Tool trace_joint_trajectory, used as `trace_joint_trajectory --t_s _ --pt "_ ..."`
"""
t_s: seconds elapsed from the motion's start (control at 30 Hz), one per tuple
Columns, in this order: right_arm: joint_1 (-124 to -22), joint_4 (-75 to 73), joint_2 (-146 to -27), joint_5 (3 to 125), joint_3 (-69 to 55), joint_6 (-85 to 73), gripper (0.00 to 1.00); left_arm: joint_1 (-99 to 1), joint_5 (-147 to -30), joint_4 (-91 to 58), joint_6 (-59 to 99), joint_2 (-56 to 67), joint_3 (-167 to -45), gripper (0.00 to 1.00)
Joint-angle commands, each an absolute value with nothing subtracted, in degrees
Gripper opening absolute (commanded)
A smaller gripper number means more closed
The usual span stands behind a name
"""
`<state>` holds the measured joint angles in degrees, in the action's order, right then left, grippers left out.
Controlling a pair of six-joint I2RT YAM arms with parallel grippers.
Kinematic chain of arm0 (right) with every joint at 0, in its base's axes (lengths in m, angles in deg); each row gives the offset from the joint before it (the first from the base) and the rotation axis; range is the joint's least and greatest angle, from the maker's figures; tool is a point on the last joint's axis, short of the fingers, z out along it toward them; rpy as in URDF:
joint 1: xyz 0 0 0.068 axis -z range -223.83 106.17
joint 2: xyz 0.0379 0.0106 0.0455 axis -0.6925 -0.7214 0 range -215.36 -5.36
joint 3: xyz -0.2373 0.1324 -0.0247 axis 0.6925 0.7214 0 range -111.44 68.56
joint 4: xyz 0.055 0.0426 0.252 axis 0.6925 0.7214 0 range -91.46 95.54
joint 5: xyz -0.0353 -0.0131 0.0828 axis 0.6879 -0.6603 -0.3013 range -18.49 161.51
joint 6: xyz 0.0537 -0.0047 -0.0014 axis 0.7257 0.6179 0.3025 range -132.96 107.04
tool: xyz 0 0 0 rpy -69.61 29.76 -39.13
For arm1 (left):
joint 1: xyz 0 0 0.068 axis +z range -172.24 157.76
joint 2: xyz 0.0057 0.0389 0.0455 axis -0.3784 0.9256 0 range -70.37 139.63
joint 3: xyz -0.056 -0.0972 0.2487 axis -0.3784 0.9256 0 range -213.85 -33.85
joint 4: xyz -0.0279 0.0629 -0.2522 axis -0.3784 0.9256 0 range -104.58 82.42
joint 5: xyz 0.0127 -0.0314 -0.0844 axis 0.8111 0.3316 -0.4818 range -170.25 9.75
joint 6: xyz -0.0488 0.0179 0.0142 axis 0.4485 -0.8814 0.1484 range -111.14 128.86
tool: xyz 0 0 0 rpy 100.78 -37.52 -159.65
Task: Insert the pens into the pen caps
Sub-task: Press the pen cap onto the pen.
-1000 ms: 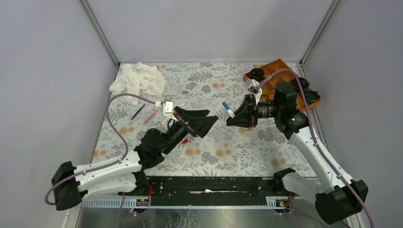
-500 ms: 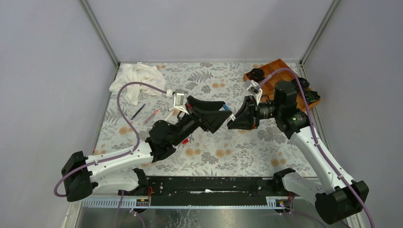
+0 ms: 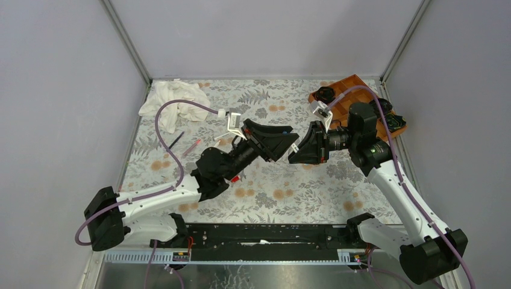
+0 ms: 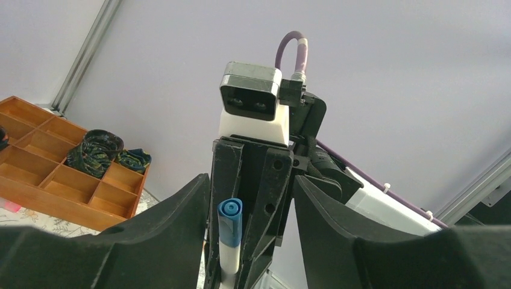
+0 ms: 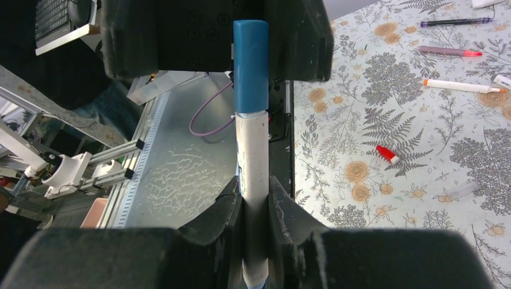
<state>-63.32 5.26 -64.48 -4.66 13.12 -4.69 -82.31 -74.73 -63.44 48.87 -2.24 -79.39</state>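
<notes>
Swung in from the left, the left gripper (image 3: 286, 146) now meets the right gripper (image 3: 299, 144) nose to nose above mid-table. Floral cloth (image 3: 265, 192) underneath, grey walls (image 3: 60, 90) around.

Left wrist: its fingers (image 4: 163, 229) stand apart either side of the blue cap (image 4: 230, 218), likely to press it home.

Right wrist: jaws clamped on the white pen (image 5: 255, 156), held out for capping. A red cap (image 5: 387, 154) lies loose on the cloth.

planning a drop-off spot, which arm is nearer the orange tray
Right. The right arm hangs at the orange tray's near edge, its wrist almost beside it; the left arm stretches over the table's middle, well to the tray's left.
</notes>
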Motion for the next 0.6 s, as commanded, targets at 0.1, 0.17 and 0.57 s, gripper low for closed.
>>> trace_joint_trajectory --t_s 0.1,0.17,0.57 --pt "-63.7 1.9 -63.7 -5.8 13.1 -2.5 0.00 -81.8 -74.0 -65.7 50.3 -0.7 -81.5 0.44" --pt "-63.7 1.8 -63.8 -5.8 13.2 -2.4 0.00 -81.7 -73.8 -65.6 50.5 -0.5 -81.5 0.34" --pt "-63.8 1.8 -63.8 -2.4 12.5 -0.8 0.00 -81.8 -75.2 -67.2 52.0 0.7 -79.6 0.00"
